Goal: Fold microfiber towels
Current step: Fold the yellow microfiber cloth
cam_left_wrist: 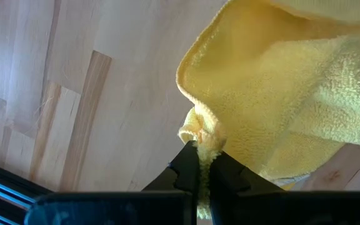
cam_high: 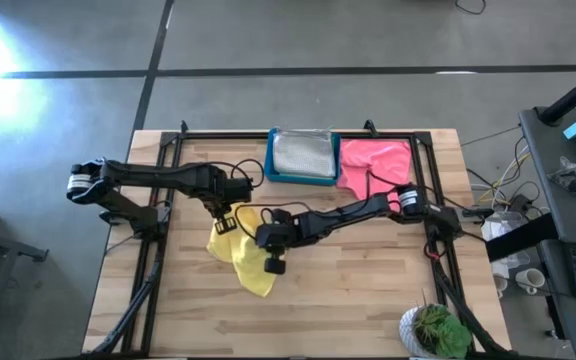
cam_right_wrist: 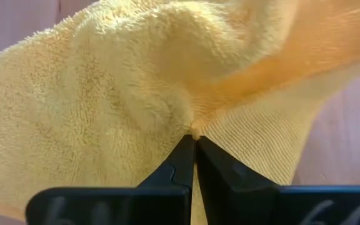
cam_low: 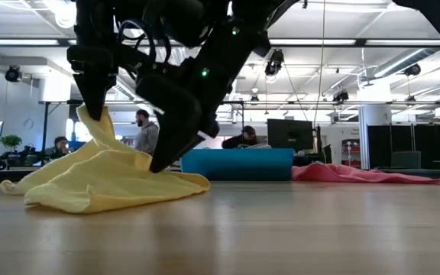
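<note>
Though no label shows, both grippers pinch yellow towel

floor: grey concrete | ceiling lights | monitors | seated people

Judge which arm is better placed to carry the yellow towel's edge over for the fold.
Probably left: its jaws hold the yellow towel already lifted off the table, while the right grips it low, near the wood.

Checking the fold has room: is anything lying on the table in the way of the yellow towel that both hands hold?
Nothing visible. Left hand and right hand both pinch the yellow towel; the wood around it is bare. The blue bin and pink towel lie apart, at the far edge.
</note>
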`<act>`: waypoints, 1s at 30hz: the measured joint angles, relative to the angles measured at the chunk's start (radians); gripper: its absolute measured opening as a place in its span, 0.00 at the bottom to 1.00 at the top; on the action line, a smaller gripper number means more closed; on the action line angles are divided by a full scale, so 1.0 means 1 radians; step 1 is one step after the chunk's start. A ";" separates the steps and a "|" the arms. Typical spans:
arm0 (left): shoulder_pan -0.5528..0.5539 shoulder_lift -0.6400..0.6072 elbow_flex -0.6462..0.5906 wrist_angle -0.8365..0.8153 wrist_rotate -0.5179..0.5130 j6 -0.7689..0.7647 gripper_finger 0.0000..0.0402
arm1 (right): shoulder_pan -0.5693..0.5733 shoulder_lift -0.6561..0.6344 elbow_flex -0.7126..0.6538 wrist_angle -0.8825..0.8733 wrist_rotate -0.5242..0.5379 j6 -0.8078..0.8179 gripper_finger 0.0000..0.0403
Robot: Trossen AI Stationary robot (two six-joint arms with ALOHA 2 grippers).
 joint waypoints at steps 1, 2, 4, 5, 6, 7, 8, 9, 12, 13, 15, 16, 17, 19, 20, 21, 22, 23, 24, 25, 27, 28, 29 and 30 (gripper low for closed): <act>0.000 0.000 0.000 0.000 0.000 0.000 0.00 | 0.000 -0.007 0.000 -0.012 0.000 0.000 0.02; 0.000 0.000 0.000 -0.001 0.000 0.000 0.00 | 0.000 -0.018 0.000 -0.025 0.000 0.001 0.02; 0.000 0.000 0.000 -0.001 0.000 0.000 0.00 | 0.000 -0.037 -0.001 -0.035 0.000 0.019 0.02; -0.001 0.000 0.000 -0.001 0.000 0.000 0.00 | -0.002 -0.048 -0.001 -0.038 0.000 0.031 0.02; -0.001 0.000 0.000 -0.001 0.000 0.003 0.00 | -0.003 -0.056 -0.001 -0.052 0.000 0.037 0.02; -0.003 0.000 0.000 -0.002 0.000 0.004 0.00 | -0.005 -0.062 -0.001 -0.062 0.004 0.041 0.02; -0.003 0.000 0.000 -0.005 0.000 0.007 0.00 | -0.006 -0.069 -0.001 -0.076 0.018 0.051 0.02; -0.004 0.000 0.000 -0.008 0.000 0.018 0.00 | -0.007 -0.070 -0.001 -0.098 0.038 0.060 0.02; -0.005 -0.001 0.000 -0.021 0.000 0.024 0.00 | -0.016 -0.077 -0.003 -0.169 0.080 0.093 0.02; -0.005 -0.002 0.000 -0.031 0.000 0.024 0.00 | -0.020 -0.079 -0.003 -0.182 0.085 0.110 0.02; -0.005 -0.005 0.000 -0.035 -0.001 0.024 0.00 | -0.027 -0.081 -0.003 -0.220 0.101 0.155 0.02; -0.005 -0.008 0.000 -0.034 -0.002 0.023 0.00 | -0.030 -0.081 -0.004 -0.236 0.115 0.189 0.02; -0.005 -0.011 0.000 -0.034 -0.004 0.022 0.00 | -0.034 -0.081 -0.004 -0.254 0.139 0.237 0.02; -0.005 -0.014 0.000 -0.036 -0.005 0.021 0.00 | -0.043 -0.086 -0.005 -0.303 0.193 0.341 0.02; -0.005 -0.014 0.000 -0.038 -0.005 0.021 0.00 | -0.047 -0.092 -0.006 -0.331 0.217 0.389 0.02; -0.005 -0.014 0.000 -0.041 -0.005 0.021 0.00 | -0.052 -0.100 -0.007 -0.352 0.239 0.429 0.02; -0.005 -0.014 0.000 -0.043 -0.004 0.021 0.00 | -0.056 -0.110 -0.008 -0.362 0.256 0.453 0.02; -0.005 -0.016 0.000 -0.047 -0.004 0.021 0.00 | -0.060 -0.121 -0.010 -0.367 0.264 0.455 0.02; -0.005 -0.016 0.000 -0.051 -0.004 0.021 0.00 | -0.064 -0.133 -0.013 -0.370 0.265 0.451 0.02; -0.005 -0.016 0.000 -0.050 -0.004 0.022 0.00 | -0.068 -0.143 -0.015 -0.370 0.264 0.445 0.02; -0.005 -0.016 0.000 -0.050 -0.004 0.022 0.00 | -0.075 -0.158 -0.018 -0.370 0.261 0.422 0.02; -0.005 -0.016 0.000 -0.049 -0.005 0.022 0.00 | -0.078 -0.168 -0.019 -0.370 0.260 0.409 0.02; -0.005 -0.016 0.000 -0.049 -0.009 0.023 0.00 | -0.080 -0.177 -0.021 -0.368 0.260 0.398 0.02; -0.005 -0.016 0.001 -0.048 -0.016 0.027 0.00 | -0.082 -0.187 -0.022 -0.365 0.259 0.388 0.02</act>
